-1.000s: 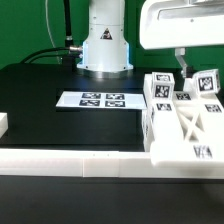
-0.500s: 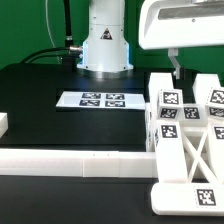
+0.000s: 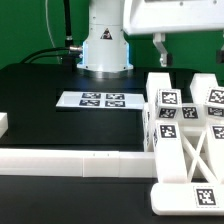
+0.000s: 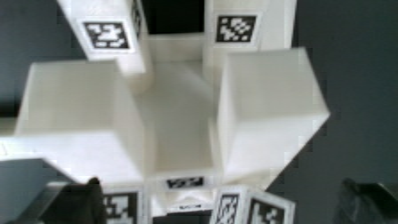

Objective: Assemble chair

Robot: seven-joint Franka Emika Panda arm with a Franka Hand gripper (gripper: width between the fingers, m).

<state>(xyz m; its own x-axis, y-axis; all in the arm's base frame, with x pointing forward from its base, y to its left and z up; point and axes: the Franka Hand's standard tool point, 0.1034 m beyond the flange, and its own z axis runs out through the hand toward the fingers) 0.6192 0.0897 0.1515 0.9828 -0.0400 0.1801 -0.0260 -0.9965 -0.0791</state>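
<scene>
The chair [image 3: 186,128], a white blocky assembly with black-and-white tags on its legs and a crossed brace, lies on the black table at the exterior view's right. It rests against the border rail. My gripper [image 3: 190,48] hangs above it, open, with nothing between the fingers; one finger [image 3: 160,50] shows clearly and does not touch the chair. In the wrist view the chair [image 4: 178,110] fills the picture below my gripper [image 4: 222,200], and the dark fingertips [image 4: 80,196] stand wide apart on either side of it.
The marker board [image 3: 100,100] lies flat in the middle of the table. A long white border rail [image 3: 70,163] runs along the front edge. The robot base [image 3: 105,45] stands at the back. A small white block [image 3: 3,123] sits at the left edge.
The chair was tilted in the gripper a second ago. It has since dropped flat onto the table, and the gripper has opened wide and risen away from it.
</scene>
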